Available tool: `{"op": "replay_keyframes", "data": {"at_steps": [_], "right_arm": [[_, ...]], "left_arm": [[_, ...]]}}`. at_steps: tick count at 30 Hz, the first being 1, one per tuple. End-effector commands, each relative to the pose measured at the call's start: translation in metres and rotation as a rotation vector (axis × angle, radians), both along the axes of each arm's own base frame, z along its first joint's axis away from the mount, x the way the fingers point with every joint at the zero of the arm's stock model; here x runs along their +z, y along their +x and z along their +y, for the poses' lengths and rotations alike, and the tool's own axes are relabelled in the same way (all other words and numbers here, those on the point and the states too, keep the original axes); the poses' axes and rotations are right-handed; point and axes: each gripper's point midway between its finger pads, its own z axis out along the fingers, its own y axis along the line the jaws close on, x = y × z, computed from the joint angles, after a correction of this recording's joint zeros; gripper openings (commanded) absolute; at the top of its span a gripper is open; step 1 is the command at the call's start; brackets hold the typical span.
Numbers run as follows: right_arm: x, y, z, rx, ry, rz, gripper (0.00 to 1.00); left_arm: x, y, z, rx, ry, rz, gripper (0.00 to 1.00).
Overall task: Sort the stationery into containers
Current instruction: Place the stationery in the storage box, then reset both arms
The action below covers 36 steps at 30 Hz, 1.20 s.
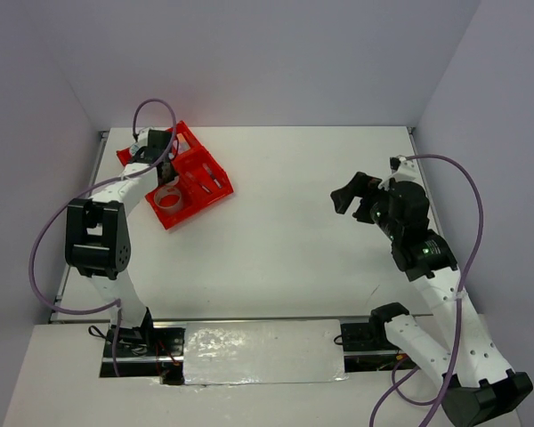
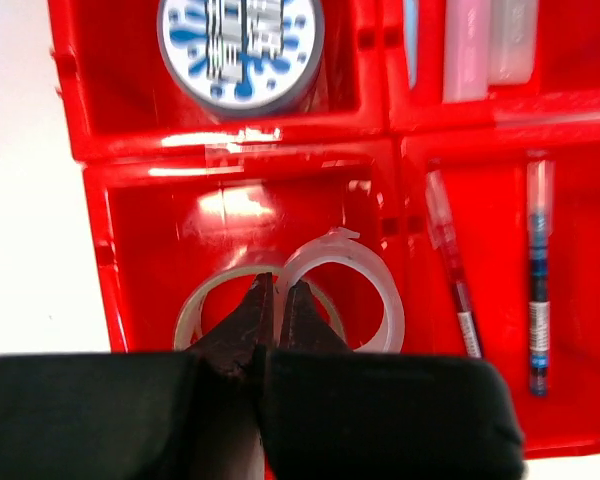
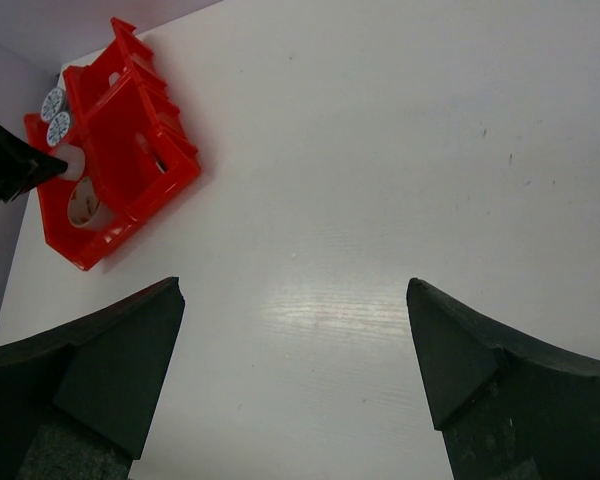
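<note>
The red four-compartment tray (image 1: pixel 196 145) (image 2: pixel 245 160) (image 3: pixel 130 110) lies at the table's far left. My left gripper (image 2: pixel 280 285) (image 1: pixel 166 175) reaches into one compartment and is shut on the wall of a clear tape ring (image 2: pixel 375 270) (image 3: pixel 70 163), held above a second tape ring (image 2: pixel 195 305) (image 1: pixel 167 197) lying flat there. The neighbouring compartments hold a blue-white tub (image 2: pixel 240 45), a red pen (image 2: pixel 450 265) and a blue pen (image 2: pixel 538 280), and pink (image 2: pixel 467 45) and light-blue (image 2: pixel 410 40) sticks. My right gripper (image 1: pixel 354 194) (image 3: pixel 295 290) hovers open over bare table at the right, nothing between its fingers.
Grey walls close in the white table (image 1: pixel 294 231) on the left, back and right. A shiny foil-like strip (image 1: pixel 262 351) lies between the arm bases at the near edge. Purple cables (image 1: pixel 40 258) loop beside each arm.
</note>
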Motion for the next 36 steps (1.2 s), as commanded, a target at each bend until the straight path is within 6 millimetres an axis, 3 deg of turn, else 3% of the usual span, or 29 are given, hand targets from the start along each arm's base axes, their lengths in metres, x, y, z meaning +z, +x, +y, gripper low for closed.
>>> {"op": "replay_keyframes", "data": {"at_steps": [1, 16, 21, 23, 27, 29, 30, 31, 33, 34, 36], "right_arm": [[0.016, 0.004, 0.010, 0.053, 0.005, -0.061, 1.00], [0.013, 0.002, 0.019, 0.084, 0.004, -0.052, 1.00], [0.011, 0.003, 0.022, 0.092, 0.001, -0.047, 0.99], [0.011, 0.003, 0.025, 0.105, -0.001, -0.046, 1.00], [0.007, 0.005, 0.028, 0.111, -0.014, -0.032, 1.00], [0.007, 0.005, 0.028, 0.105, -0.033, -0.032, 1.00], [0.006, 0.005, 0.024, 0.078, -0.047, -0.029, 1.00], [0.009, 0.005, 0.021, 0.063, -0.065, -0.038, 1.00], [0.014, 0.000, 0.015, 0.025, -0.109, -0.043, 1.00], [0.020, -0.005, 0.014, 0.020, -0.128, -0.055, 1.00], [0.034, -0.013, 0.005, -0.028, -0.156, -0.098, 1.00]], "left_arm": [[0.006, -0.003, -0.002, 0.015, -0.024, -0.040, 0.04], [0.005, -0.030, 0.007, 0.039, 0.008, -0.023, 0.39], [0.013, -0.038, 0.010, 0.049, 0.012, -0.031, 0.73], [0.022, -0.039, 0.010, 0.045, 0.015, -0.045, 0.83], [0.049, -0.046, 0.003, 0.000, -0.007, -0.094, 0.87], [0.075, -0.054, -0.008, -0.040, -0.008, -0.145, 0.89], [0.081, -0.063, -0.009, -0.045, 0.004, -0.144, 0.89], [0.101, -0.073, -0.009, -0.039, 0.018, -0.182, 0.90], [0.111, -0.091, -0.012, -0.043, 0.024, -0.190, 0.91], [0.128, -0.107, -0.010, -0.023, 0.021, -0.231, 0.92], [0.136, -0.125, -0.021, -0.052, 0.015, -0.263, 0.93]]}}
